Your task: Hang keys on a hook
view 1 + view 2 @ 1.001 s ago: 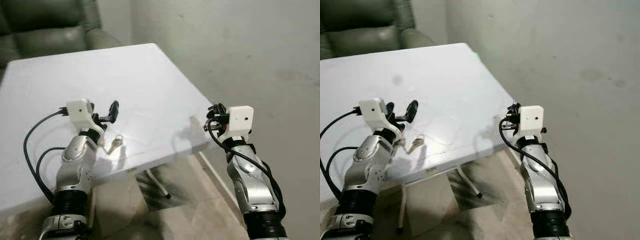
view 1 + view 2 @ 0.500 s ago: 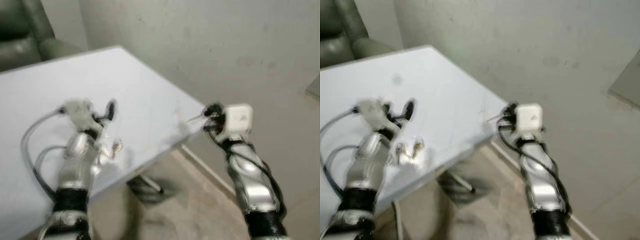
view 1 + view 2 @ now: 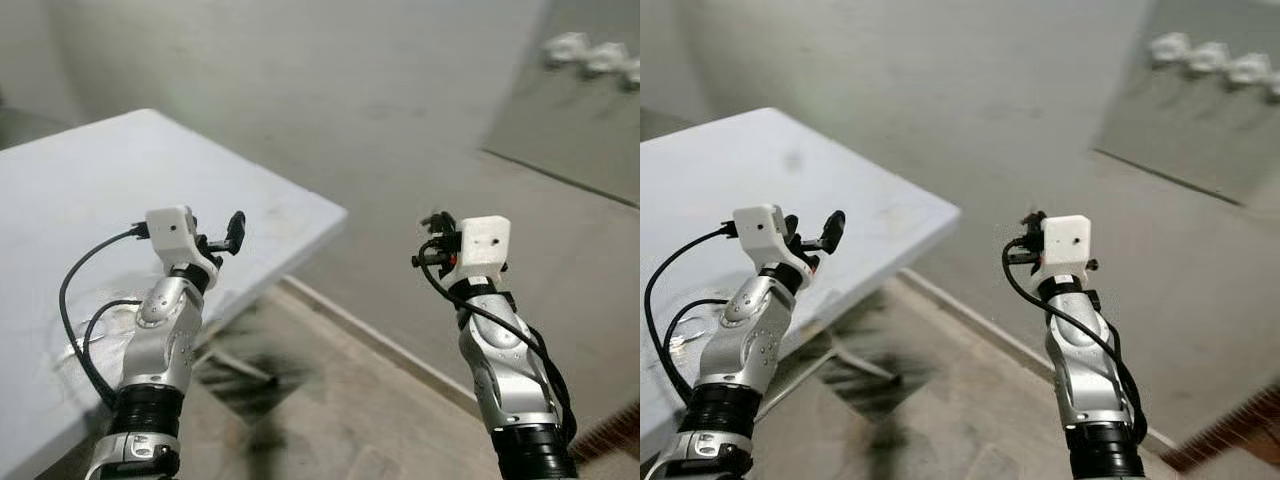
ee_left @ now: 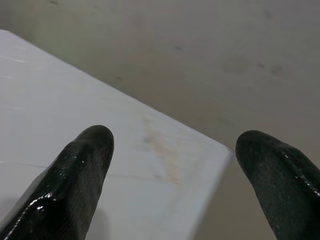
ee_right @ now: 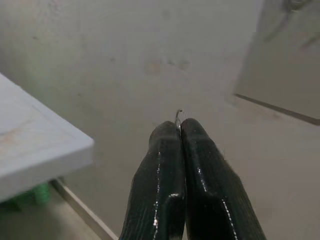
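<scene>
A thin wire loop (image 5: 178,116), probably the key ring, is pinched in the closed right claw (image 5: 180,131) and held raised for carrying toward the wall, while the left claw (image 4: 172,160) is kept open and empty over the desk (image 4: 60,115).

A white bench (image 3: 90,190) stands at the left, its far right corner jutting toward a plain, faintly stained grey wall (image 3: 330,90). A pale skirting strip (image 3: 380,345) runs along the foot of the wall beyond that corner. The floor (image 3: 330,420) is dull beige, with a dark shadow under the bench's right edge. At upper right hangs a grey panel (image 3: 580,110) with blurred white fittings (image 3: 590,55).
</scene>
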